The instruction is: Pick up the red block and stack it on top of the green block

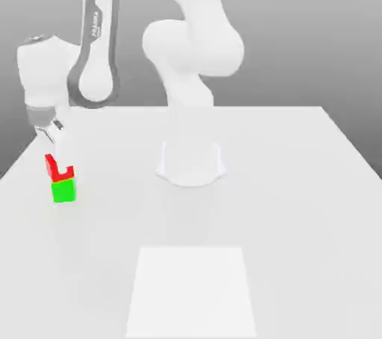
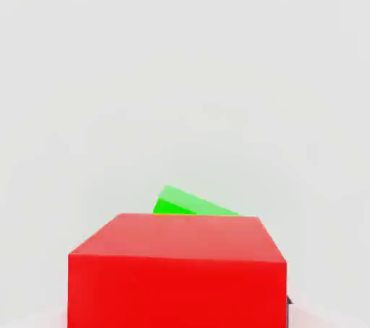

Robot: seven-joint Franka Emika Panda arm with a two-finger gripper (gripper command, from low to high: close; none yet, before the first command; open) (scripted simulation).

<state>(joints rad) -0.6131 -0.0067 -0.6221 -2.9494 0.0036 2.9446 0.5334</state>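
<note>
- gripper (image 1: 62, 169) clamped on the red block (image 1: 66, 176), over the green block (image 1: 64, 191), at the exterior view's left;
- blocks look twisted apart; releasing off-centre could topple red;
- pressing too low could shove green

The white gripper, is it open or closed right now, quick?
White two-finger gripper: closed on the small bright red cube, above the small bright green cube.
</note>
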